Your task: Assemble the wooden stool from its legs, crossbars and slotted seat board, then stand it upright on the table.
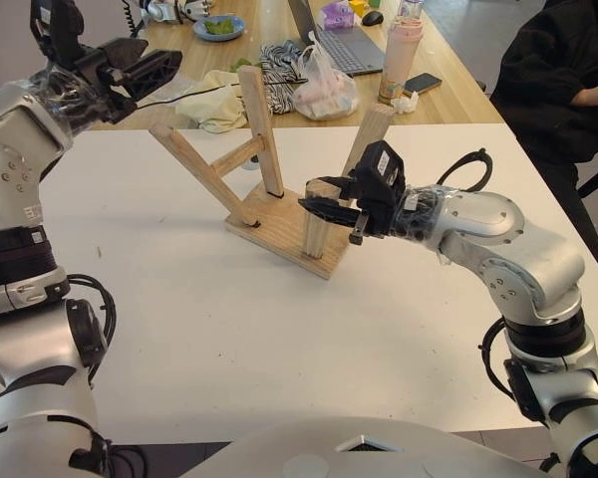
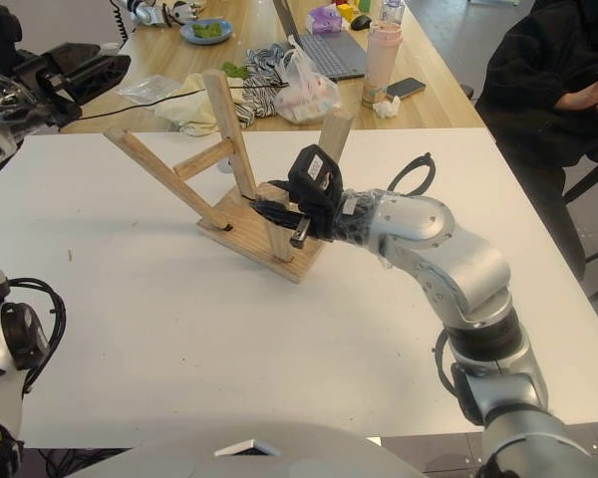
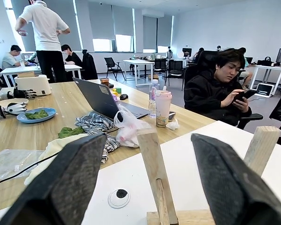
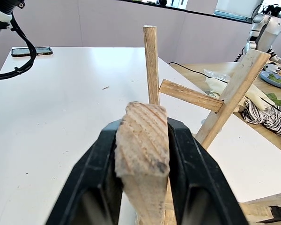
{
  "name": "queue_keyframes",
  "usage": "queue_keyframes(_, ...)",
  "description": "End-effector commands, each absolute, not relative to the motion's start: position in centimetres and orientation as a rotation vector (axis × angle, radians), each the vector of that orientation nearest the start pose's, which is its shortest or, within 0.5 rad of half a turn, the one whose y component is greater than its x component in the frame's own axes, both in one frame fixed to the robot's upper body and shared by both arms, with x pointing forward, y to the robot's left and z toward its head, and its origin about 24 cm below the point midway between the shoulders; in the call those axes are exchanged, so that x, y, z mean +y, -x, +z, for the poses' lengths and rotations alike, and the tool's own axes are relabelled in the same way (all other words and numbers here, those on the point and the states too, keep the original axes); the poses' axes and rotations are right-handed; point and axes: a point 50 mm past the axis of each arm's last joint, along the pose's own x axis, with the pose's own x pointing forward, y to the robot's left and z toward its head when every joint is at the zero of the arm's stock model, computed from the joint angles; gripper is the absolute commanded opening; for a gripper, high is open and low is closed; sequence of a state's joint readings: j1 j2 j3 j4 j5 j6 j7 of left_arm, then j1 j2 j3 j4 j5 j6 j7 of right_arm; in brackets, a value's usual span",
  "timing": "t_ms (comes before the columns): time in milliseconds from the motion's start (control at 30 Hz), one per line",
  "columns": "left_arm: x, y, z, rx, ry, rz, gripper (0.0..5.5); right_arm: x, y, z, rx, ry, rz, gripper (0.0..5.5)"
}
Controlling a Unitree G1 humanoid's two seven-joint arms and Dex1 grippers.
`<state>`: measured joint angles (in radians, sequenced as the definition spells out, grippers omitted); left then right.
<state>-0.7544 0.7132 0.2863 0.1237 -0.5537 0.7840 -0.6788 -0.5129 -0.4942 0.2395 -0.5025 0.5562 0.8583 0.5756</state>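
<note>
1. A white table (image 1: 179, 329) takes up most of the left eye view. A half-built wooden stool sits upside down slightly above the middle of the frame.
2. The slotted seat board (image 1: 279, 234) lies on the table with the legs rising from it.
3. One long leg (image 1: 194, 169) slants up toward the upper left. A second leg (image 1: 262, 129) stands nearly upright at the board's far edge. A short crossbar (image 1: 237, 157) joins these two.
4. A third leg (image 1: 317, 239) stands at the board's near right corner. Whether it is seated in a slot cannot be told.
5. A fourth leg (image 1: 371, 134) leans up and to the right. Its lower end is hidden behind the right arm.
6. The right gripper (image 1: 319, 207) comes in from the right at centre frame. In the right wrist view its jaws are clamped on both sides of the third leg's top end.
7. The left gripper (image 1: 159, 55) hangs in the upper left corner, well apart from the stool. Its fingers (image 3: 70, 187) are spread wide and hold nothing.
8. Along the top of the frame, a wooden table (image 1: 458, 90) carries a laptop (image 1: 339, 40), a bottle (image 1: 399, 60), a phone (image 1: 422, 83) and a plastic bag (image 1: 324, 95).
</note>
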Motion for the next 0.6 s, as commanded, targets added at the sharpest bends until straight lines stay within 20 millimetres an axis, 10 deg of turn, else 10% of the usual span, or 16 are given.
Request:
queue_keyframes(33, 26.3, -32.0, 26.8, -0.142, 0.089, -0.525, 3.32, -10.6, -25.7, 13.0, 0.421, 0.236, 1.102, 1.09)
queue_keyframes(600, 30.1, -31.4, 23.6, -0.257, 0.145, -0.338, 3.32, -16.0, -32.3, 16.7, 0.396, 0.583, 1.421, 1.04)
